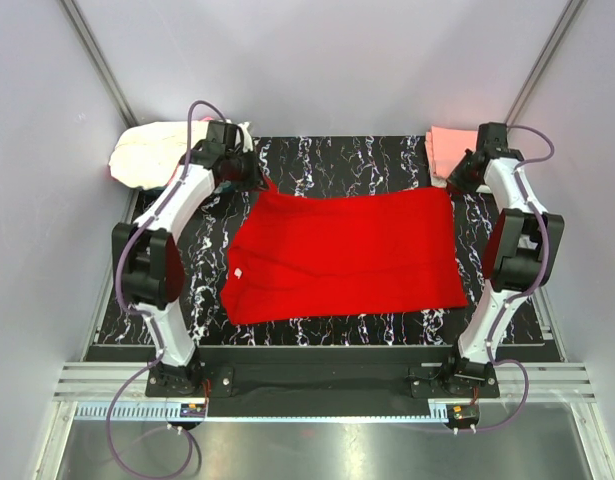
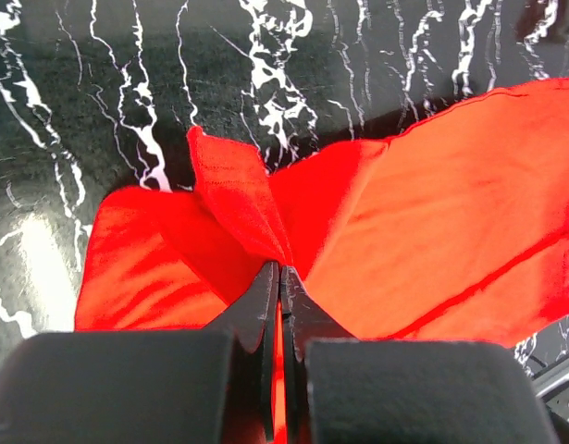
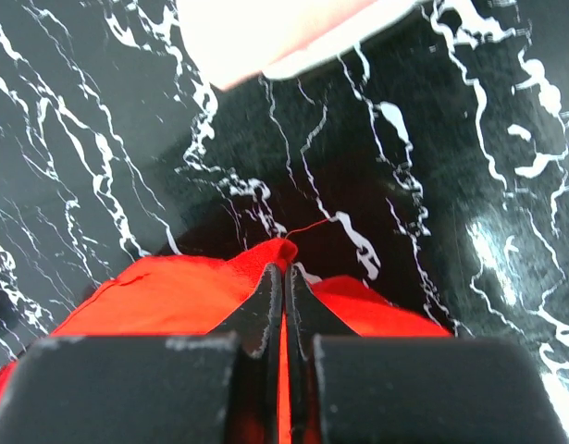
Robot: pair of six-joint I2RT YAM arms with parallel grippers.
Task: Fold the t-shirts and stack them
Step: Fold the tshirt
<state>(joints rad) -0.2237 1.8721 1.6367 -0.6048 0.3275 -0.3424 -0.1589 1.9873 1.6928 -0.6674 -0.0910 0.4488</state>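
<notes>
Evidently the left gripper and right gripper are each pinched tight on a far corner of the red t-shirt — its body lies flat between them and the arm bases — likely to fold that edge over evenly.

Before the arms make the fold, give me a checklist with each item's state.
1. Left fingers shut on the bright red cloth t-shirt's far-left corner: ok.
2. Right fingers shut on its far-right corner: ok.
3. Shirt's near part lying flat on the black marbled table: ok, minor wrinkles.
4. Folded salmon-pink shirt apart from the red one: ok.
5. Crumpled cream-white shirts clear of the left arm: cannot tell.
</notes>
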